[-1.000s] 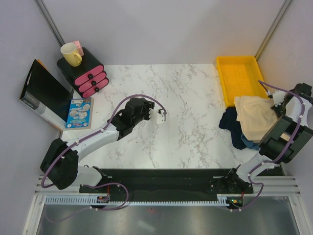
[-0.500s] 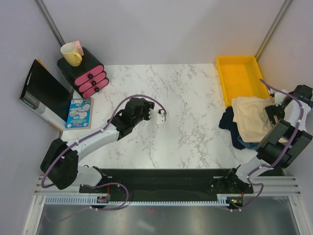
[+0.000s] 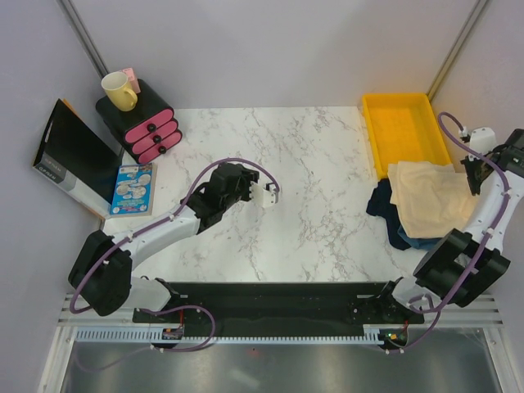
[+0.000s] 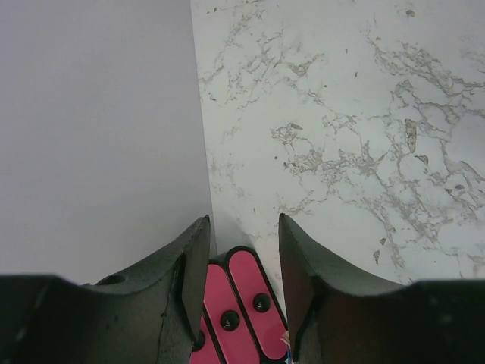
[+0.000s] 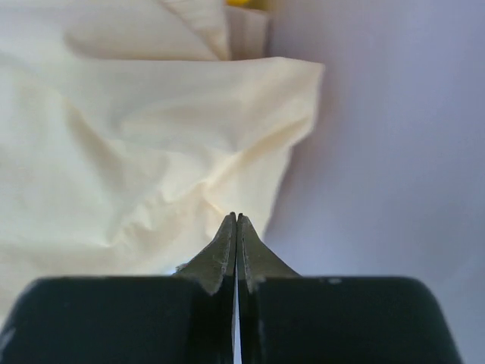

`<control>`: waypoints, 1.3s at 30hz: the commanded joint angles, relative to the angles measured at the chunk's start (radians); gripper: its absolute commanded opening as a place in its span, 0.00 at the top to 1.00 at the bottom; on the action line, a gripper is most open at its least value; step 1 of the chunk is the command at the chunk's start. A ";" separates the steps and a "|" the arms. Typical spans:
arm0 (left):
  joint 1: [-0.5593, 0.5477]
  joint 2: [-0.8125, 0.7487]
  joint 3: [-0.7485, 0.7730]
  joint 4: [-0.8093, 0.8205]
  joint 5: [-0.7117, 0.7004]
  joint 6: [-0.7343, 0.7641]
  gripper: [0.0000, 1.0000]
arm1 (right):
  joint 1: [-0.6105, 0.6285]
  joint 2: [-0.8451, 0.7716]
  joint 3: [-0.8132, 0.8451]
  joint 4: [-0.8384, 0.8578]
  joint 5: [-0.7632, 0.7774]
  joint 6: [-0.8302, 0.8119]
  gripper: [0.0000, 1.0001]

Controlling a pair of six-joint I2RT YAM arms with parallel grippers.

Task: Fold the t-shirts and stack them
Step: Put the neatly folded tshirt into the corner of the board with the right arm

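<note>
The right end effector (image 5: 236, 218) has swung out to the frame's right edge, clenched but empty above the cream t-shirt (image 3: 426, 196) (still heaped just below the yellow tray (image 3: 370, 135)), so folding's barely begun, and the left end effector (image 3: 268, 195) idles released mid-surface.

A white marble-patterned table (image 3: 327, 205) carries a yellow plastic tray (image 3: 370, 139) at its far right corner. A small black cabinet with pink drawers (image 3: 151, 131) stands at the far left, a blue printed booklet (image 3: 131, 188) just in front of it. Near the tray lies a dark navy cloth heap (image 3: 381, 201), a pale cream cotton t-shirt (image 3: 430, 201) draped over it.
</note>
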 commanded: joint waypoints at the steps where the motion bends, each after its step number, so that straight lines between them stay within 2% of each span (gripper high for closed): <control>1: -0.009 0.014 0.050 0.000 0.017 0.036 0.51 | 0.006 0.082 -0.056 -0.085 -0.151 0.041 1.00; 8: -0.013 0.023 0.064 -0.008 0.020 0.039 0.51 | 0.015 0.170 -0.139 0.088 -0.148 0.133 1.00; 12: -0.013 0.023 0.064 -0.010 0.020 0.042 0.51 | 0.032 0.195 -0.157 0.218 -0.062 0.167 1.00; 19: -0.013 0.023 0.064 -0.010 0.017 0.043 0.51 | 0.059 0.193 -0.183 0.330 0.111 0.165 1.00; 22: -0.013 0.023 0.061 -0.011 0.014 0.046 0.51 | 0.067 0.155 -0.194 0.330 0.102 0.149 1.00; 27: -0.013 0.021 0.063 -0.010 0.013 0.056 0.51 | 0.113 0.058 -0.180 0.239 0.030 0.115 1.00; 32: -0.013 0.029 0.075 -0.013 0.014 0.059 0.51 | 0.154 0.009 -0.093 0.180 0.013 0.139 1.00; 37: -0.015 0.046 0.093 -0.014 0.017 0.062 0.51 | 0.200 0.032 -0.071 0.203 0.013 0.171 1.00; 39: -0.016 0.053 0.101 -0.014 0.016 0.062 0.51 | 0.225 0.087 -0.090 0.226 0.032 0.182 1.00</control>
